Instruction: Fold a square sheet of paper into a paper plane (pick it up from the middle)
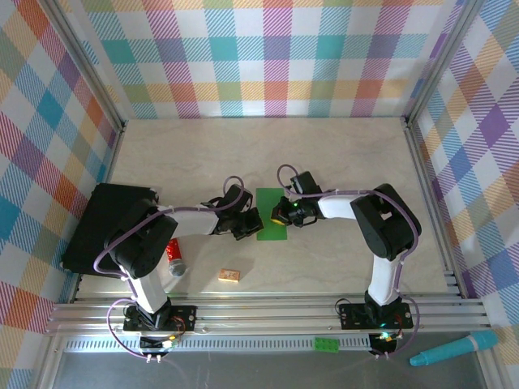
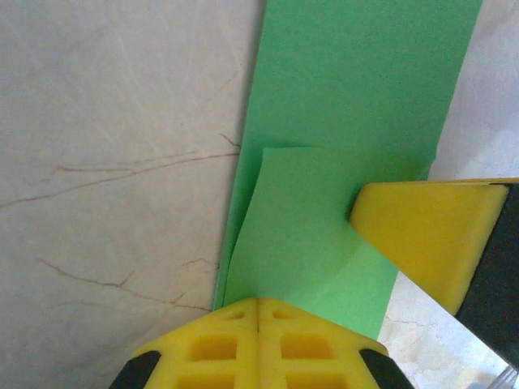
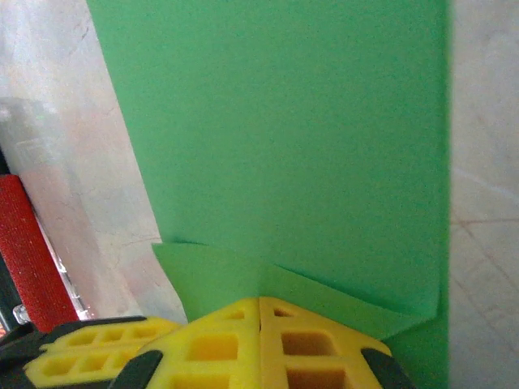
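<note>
**A:** Where is the thin, bright green sheet of paper [image 1: 272, 203]?

**B:** It's flat on the pale, marble-veined table [image 1: 349, 162], about the middle, between the two arms. From above it looks like a tall, narrow rectangle, not a square. I'd judge it is already doubled along a centre crease.

**A:** And the arms?

**B:** The left gripper [image 2: 259, 312] meets the paper from its left edge and the right gripper [image 3: 259, 312] from its right, almost nose to nose across the sheet. Both sets of jaws are pressed together, with the yellow pads [image 2: 219, 348] meeting in a single seam. I can't tell whether a layer of paper is nipped in either seam.

**A:** Why closed, then?

**B:** My guess is that shut jaws make a blunt wedge, handy for pinning paper or rubbing a crease. One side could anchor the sheet so it can't skate on that smooth top while the other works the fold.

**A:** Is any fold showing?

**B:** Just ahead of the jaws there's a flap with a slanted edge, slightly raised and softly curled instead of pressed flat. It's probably a corner fold for the nose, so this is early in the job.

**A:** Materials?

**B:** The paper is matte and even in colour, with crisp edges, and it's very thin. The pads look rubbery, moulded with square hollows and set in black holders. The table looks hard and slick, with fine brown veins.

**A:** Anything nearby?

**B:** A red-and-clear cylinder [image 1: 174, 258] lies to the left, apart from the paper. A small tan wooden block [image 1: 229, 275] sits nearer the arms' bases.
</note>
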Motion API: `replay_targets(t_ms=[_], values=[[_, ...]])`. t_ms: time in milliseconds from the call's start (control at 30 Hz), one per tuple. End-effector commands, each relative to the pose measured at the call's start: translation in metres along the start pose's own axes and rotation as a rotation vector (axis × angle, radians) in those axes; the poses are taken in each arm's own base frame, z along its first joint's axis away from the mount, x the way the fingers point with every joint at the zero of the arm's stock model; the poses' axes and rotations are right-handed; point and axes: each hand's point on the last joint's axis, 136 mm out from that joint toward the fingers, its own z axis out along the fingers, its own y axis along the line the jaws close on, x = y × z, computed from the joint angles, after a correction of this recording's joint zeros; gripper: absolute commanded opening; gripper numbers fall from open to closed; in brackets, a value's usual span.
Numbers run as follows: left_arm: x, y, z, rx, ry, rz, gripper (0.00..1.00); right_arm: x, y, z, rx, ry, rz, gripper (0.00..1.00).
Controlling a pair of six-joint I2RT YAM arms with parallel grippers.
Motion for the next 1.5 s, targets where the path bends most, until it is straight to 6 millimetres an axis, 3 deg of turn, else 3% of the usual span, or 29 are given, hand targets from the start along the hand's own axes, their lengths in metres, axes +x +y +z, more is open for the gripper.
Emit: replay_targets(t_ms=[0,167,267,533,733,933,1200,1333,1467], values=[[0.010,0.033,0.004,-0.103,0.023,-0.050,0.00,0.005,-0.029,0.001,0.108,0.041,-0.016,0.02],[0.019,0.046,0.006,-0.135,0.050,-0.066,0.00,-0.005,0.010,-0.014,0.021,0.032,-0.152,0.04],[0.019,0.045,0.005,-0.135,0.052,-0.066,0.00,0.002,0.017,-0.015,0.003,0.057,-0.174,0.05],[0.018,0.043,0.007,-0.130,0.055,-0.064,0.00,0.029,0.022,0.002,-0.015,0.138,-0.194,0.05],[0.019,0.047,0.007,-0.143,0.058,-0.066,0.00,0.031,0.006,0.011,0.047,0.159,-0.170,0.04],[0.025,0.055,0.007,-0.152,0.064,-0.068,0.00,0.010,-0.020,0.006,0.111,0.113,-0.106,0.04],[0.032,0.067,0.007,-0.160,0.073,-0.077,0.00,-0.052,-0.051,-0.028,0.081,-0.031,0.047,0.05],[0.026,0.050,0.004,-0.109,0.070,-0.054,0.00,-0.068,-0.042,-0.046,0.063,-0.075,0.038,0.06],[0.007,0.009,-0.009,-0.015,0.019,-0.005,0.00,-0.058,-0.023,-0.057,0.017,-0.070,0.023,0.10]])
